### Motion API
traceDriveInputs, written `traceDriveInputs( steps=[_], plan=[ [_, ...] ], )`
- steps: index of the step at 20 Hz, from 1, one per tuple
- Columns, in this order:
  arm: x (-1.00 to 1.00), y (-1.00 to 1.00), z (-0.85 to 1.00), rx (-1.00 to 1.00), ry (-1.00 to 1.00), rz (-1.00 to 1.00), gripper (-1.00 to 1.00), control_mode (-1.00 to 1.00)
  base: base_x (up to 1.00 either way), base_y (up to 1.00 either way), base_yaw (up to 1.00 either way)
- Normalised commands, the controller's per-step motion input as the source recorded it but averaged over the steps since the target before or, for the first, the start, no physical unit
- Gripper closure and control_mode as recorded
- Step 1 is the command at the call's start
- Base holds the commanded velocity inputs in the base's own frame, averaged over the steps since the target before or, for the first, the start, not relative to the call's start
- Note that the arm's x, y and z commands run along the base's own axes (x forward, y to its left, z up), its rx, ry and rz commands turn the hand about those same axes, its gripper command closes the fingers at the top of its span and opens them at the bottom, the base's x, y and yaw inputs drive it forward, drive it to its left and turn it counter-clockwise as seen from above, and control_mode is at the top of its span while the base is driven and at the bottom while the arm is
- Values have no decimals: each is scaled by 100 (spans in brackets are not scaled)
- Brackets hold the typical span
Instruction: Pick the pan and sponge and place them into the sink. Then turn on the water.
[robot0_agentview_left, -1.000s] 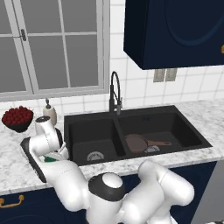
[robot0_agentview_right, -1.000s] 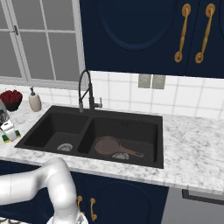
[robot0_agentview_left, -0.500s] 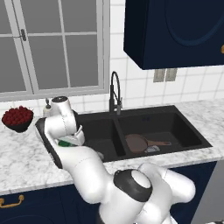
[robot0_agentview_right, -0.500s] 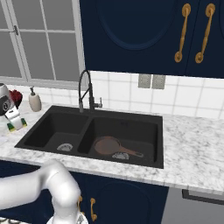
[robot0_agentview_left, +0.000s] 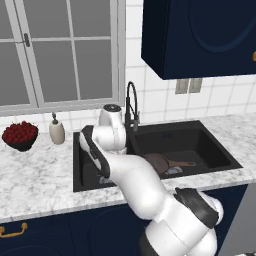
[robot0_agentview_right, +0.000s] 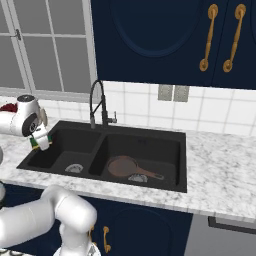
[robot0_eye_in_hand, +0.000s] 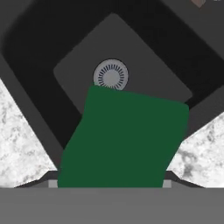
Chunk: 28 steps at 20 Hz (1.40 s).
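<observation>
We have swung our two-finger gripper (robot0_agentview_right: 40, 142), clamped on the small green-topped yellow sponge (robot0_agentview_right: 38, 142), from the counter over the black double-basin sink (robot0_agentview_right: 165, 182). The left basin's round metal drain (robot0_eye_in_hand: 111, 75) now lies directly below, with the sponge still held; the dark round frying pan (robot0_agentview_right: 123, 166) already rests in the basin beyond.

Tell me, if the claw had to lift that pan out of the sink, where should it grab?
Probably the long thin handle of the pan, coming straight down from above. The pan lies flat in the right basin of the sink, handle pointing right along the floor, slim enough to pinch; the round body looks too wide.
</observation>
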Motion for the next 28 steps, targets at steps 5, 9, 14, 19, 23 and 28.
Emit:
traceDriveInputs(
  steps=[5, 9, 14, 19, 23, 28],
  plan=[
    [-4, -100, 3, 19, -13, -4, 100, -100, 0, 0, 0],
    [-3, -100, 13, 17, -4, 0, 100, -100, 0, 0, 0],
    [-1, -100, 22, 11, 2, 0, 100, -100, 0, 0, 0],
    [0, -100, 25, 4, 9, 0, 100, -100, 0, 0, 0],
    [0, -100, 20, 4, 7, 0, 100, -100, 0, 0, 0],
    [30, -100, 1, 13, 1, 10, 100, -100, 0, 0, 0]
  ],
)
